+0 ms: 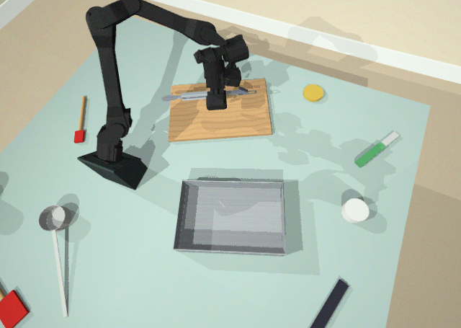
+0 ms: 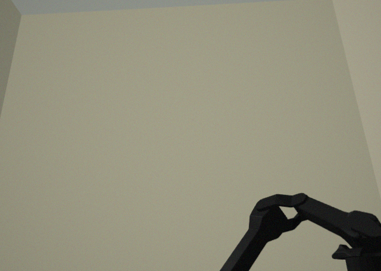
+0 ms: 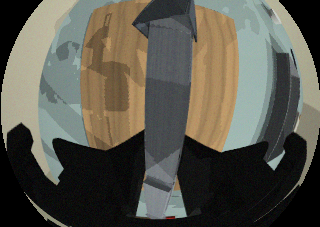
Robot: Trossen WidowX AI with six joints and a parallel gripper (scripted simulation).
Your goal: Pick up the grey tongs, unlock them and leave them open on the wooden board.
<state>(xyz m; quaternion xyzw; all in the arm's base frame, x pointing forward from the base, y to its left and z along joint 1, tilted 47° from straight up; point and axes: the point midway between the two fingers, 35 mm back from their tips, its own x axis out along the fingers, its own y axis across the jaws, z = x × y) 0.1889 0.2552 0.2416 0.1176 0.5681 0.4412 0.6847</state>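
Looking from the top, the tool point(image 1: 215, 98) is clamped on the grey tongs point(image 1: 186, 96), gripping them near mid-length above the far part of the wooden board point(image 1: 220, 121). The tongs lie roughly level; one end reaches past the board's edge toward the arm's base, the other toward the yellow disc point(image 1: 312, 92) beyond the board. The roasting tin point(image 1: 178, 220) sits on the worktop point(image 1: 122, 264) on the near side of the board, well apart from the tongs.

From the exterior, only dark arm links point(image 2: 322, 214) show against a plain wall.

At the wrist, the tongs point(image 3: 167, 87) run lengthwise between the black fingers, over the board point(image 3: 220, 81).
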